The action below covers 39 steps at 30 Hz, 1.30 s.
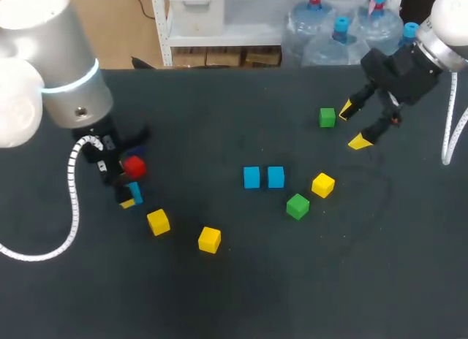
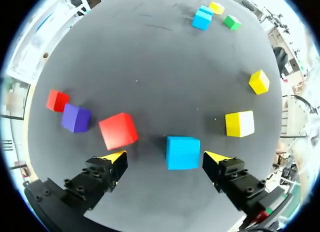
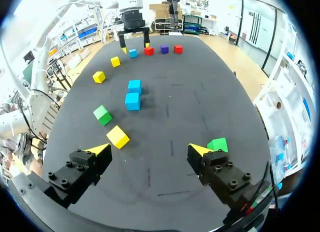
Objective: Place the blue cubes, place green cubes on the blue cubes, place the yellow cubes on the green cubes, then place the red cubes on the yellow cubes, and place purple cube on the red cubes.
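1. Broadly, the dark matte table carries everything. Clock hours here are read on the head view, with twelve at the far edge.
2. The silver left arm enters at 9 o'clock, and the silver right arm enters at 2 o'clock.
3. The left gripper hangs low near 9 o'clock, its fingers spread wide and gripping nothing. The right gripper hangs near 2 o'clock, likewise spread and holding nothing.
4. The matte lone blue cube sits on the table between the left gripper's fingers, with a gap on each side.
5. The near red cube lies just beside the lone blue cube, ahead of one finger. Beyond it, the purple cube and the far red cube stand close together.
6. The first yellow cube lies at 8 o'clock. The second yellow cube lies at about 7 o'clock, apart from the first.
7. The left blue cube and the right blue cube stand just beside each other near the table's centre.
8. The near green cube lies at this pair's 4 o'clock, and the third yellow cube at its 3 o'clock. These two are near each other.
9. The far green cube rests at 2 o'clock, just beside one of the right gripper's fingers and outside the gap between them.
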Each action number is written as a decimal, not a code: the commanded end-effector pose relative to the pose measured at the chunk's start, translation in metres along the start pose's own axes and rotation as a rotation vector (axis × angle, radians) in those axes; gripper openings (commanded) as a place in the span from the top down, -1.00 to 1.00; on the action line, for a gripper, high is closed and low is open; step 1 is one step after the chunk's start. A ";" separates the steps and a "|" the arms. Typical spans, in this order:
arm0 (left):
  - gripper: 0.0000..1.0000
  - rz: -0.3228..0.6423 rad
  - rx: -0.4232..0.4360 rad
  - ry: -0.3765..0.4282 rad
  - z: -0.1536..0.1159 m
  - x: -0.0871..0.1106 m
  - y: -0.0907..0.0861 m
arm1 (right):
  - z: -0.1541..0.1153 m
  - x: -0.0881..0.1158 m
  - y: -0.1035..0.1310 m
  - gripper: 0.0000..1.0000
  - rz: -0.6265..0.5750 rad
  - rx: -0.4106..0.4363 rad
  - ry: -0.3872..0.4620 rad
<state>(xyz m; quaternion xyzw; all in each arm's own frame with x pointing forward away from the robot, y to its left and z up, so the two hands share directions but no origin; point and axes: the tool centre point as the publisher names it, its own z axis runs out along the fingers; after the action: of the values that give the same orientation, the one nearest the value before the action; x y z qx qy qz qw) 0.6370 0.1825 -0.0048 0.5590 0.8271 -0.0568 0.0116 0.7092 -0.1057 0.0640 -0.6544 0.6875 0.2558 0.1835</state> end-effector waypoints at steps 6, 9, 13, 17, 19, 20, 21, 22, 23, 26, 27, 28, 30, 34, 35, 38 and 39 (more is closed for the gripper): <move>-1.00 0.004 0.001 0.038 0.008 -0.007 0.003 | 0.000 0.000 0.000 -1.00 -0.001 0.000 -0.001; -1.00 0.004 0.000 0.039 0.009 -0.007 0.004 | 0.000 0.000 0.000 -1.00 -0.001 0.000 -0.001; -1.00 0.000 -0.001 0.039 0.010 -0.005 0.003 | 0.000 0.000 0.000 -1.00 -0.001 0.000 -0.001; -0.99 0.001 -0.006 0.038 0.011 -0.004 0.002 | 0.000 0.000 0.000 -1.00 -0.001 0.000 -0.001; 0.18 0.000 -0.008 0.035 0.011 -0.003 0.001 | 0.000 0.000 0.000 -1.00 -0.001 0.000 -0.001; 0.54 -0.001 -0.008 0.033 0.012 -0.003 0.001 | 0.000 0.000 0.000 -1.00 -0.001 0.000 -0.001; 0.77 -0.003 -0.008 0.032 0.012 -0.002 0.001 | 0.000 0.000 0.000 -1.00 -0.001 0.000 -0.001; 1.00 -0.003 -0.008 0.031 0.012 -0.002 0.001 | 0.000 0.000 0.000 -1.00 -0.001 0.000 -0.001; 1.00 -0.004 -0.009 0.030 0.013 -0.002 0.001 | 0.000 0.000 0.000 -1.00 -0.001 0.000 -0.001; 1.00 -0.002 -0.012 0.029 0.015 -0.002 0.000 | 0.000 0.000 0.000 -1.00 -0.001 0.000 -0.001; 1.00 -0.002 -0.011 0.028 0.015 -0.002 0.000 | 0.000 0.000 0.000 -1.00 -0.001 0.000 -0.001; 1.00 0.000 -0.011 0.025 0.015 -0.002 0.000 | 0.000 0.000 0.000 -1.00 -0.001 0.000 -0.001; 1.00 0.001 -0.011 0.024 0.016 -0.002 -0.001 | 0.000 0.000 0.000 -1.00 -0.001 0.000 -0.001; 1.00 -0.004 -0.006 0.047 0.009 -0.009 -0.003 | 0.000 0.000 0.000 -1.00 -0.001 0.000 -0.001; 1.00 0.002 -0.009 0.056 0.006 -0.013 -0.005 | 0.000 0.000 0.000 -1.00 -0.001 0.000 -0.001; 1.00 0.028 -0.027 0.081 -0.006 -0.025 -0.010 | 0.000 0.000 0.000 -1.00 -0.001 0.000 -0.001; 1.00 0.039 -0.034 0.088 -0.010 -0.030 -0.012 | 0.000 0.000 0.000 -1.00 -0.001 0.000 -0.001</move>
<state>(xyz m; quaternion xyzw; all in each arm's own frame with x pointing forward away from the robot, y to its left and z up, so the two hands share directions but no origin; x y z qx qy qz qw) 0.6369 0.1642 -0.0042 0.5733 0.8186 -0.0349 0.0012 0.7092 -0.1057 0.0640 -0.6544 0.6875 0.2558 0.1835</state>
